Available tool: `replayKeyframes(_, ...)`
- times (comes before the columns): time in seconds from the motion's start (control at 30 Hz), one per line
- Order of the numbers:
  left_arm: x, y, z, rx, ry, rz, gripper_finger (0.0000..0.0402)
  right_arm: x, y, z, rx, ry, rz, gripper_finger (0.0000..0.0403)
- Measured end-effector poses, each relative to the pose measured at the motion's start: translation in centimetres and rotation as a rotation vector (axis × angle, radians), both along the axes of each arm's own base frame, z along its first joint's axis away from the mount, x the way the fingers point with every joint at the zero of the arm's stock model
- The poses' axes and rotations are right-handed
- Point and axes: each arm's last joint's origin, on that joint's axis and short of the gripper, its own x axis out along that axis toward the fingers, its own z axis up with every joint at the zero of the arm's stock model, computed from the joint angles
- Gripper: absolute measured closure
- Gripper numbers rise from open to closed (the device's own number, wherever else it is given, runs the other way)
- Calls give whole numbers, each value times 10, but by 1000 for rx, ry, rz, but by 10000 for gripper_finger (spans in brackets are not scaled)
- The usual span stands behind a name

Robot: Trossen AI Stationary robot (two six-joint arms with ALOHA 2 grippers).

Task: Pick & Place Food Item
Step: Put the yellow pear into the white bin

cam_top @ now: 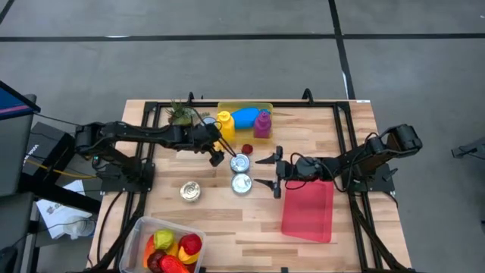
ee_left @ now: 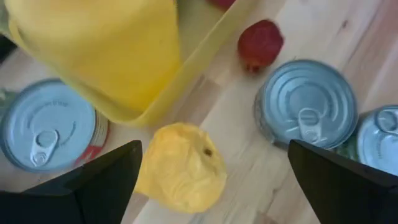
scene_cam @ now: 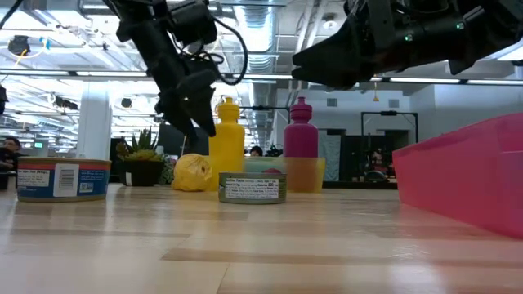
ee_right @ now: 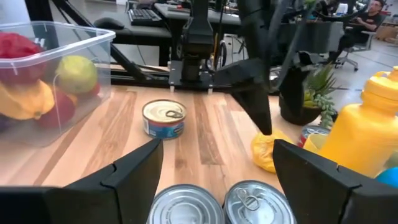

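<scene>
A wrinkled yellow food item (ee_left: 180, 165) lies on the wooden table beside the yellow bottle (cam_top: 224, 123). My left gripper (ee_left: 214, 149) hangs open just above it, pointing steeply down, one finger on each side, touching nothing. In the low view its fingers (scene_cam: 192, 114) end clear above the item (scene_cam: 192, 173). A small red food piece (ee_left: 260, 43) lies close by. My right gripper (cam_top: 267, 171) is open and nearly level, reaching in from the right behind two cans (ee_right: 186, 205) (ee_right: 255, 202) without touching them.
Two cans (cam_top: 240, 163) (cam_top: 241, 183) stand mid-table, a third (cam_top: 190, 191) toward the left. A yellow tray (cam_top: 245, 110) with bottles and a plant (cam_top: 180, 114) line the far edge. A pink container (cam_top: 308, 210) sits right, and a clear bin of fruit (cam_top: 163, 246) near left.
</scene>
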Motion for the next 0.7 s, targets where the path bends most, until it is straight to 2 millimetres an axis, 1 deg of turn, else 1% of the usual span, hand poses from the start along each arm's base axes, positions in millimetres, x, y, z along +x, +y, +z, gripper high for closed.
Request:
replayKeyframes(0.23, 0, 8, -8, -40, 20, 30, 10, 0, 0, 0, -1, 5, 0, 111)
replayKeyframes(0.5, 5, 16, -34, -100, 114, 68, 2, 0, 0, 0, -1, 4, -1, 111)
replayKeyframes(0.7, 6, 17, -41, -112, 143, 78, 14, 0, 0, 0, -1, 3, -1, 111)
